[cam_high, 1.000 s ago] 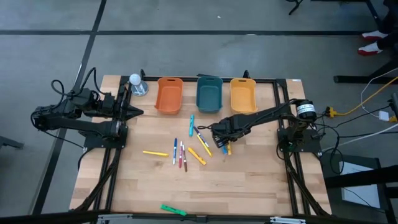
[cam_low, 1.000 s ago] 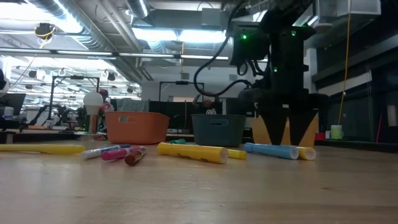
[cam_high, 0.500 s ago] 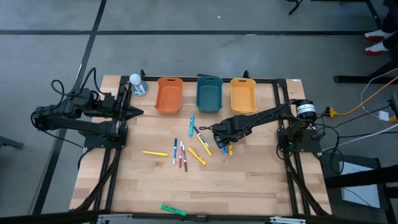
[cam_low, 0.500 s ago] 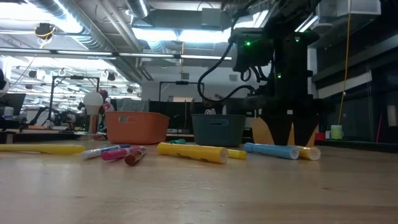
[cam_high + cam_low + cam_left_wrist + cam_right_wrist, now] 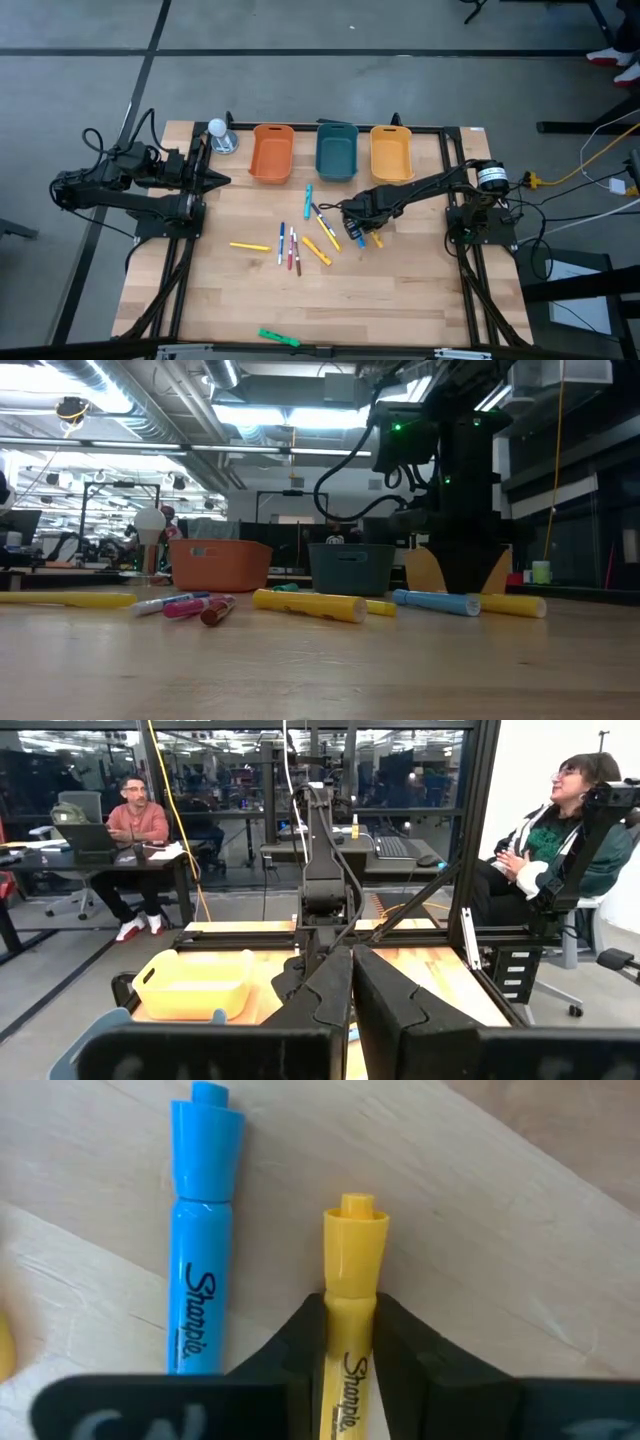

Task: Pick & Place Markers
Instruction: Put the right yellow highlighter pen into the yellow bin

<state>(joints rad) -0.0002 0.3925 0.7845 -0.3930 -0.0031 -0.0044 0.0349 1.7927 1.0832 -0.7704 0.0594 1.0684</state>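
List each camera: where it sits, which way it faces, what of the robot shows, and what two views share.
High: overhead, straight down on the table; both arms, left gripper parked.
Low: at tabletop height, level across the markers; right arm already down.
Left wrist: looks across at the yellow bin and two seated people; own shut jaws.
Right wrist: down at the wood; right gripper pinching the yellow marker beside the blue marker.
Shared: both markers also show low.
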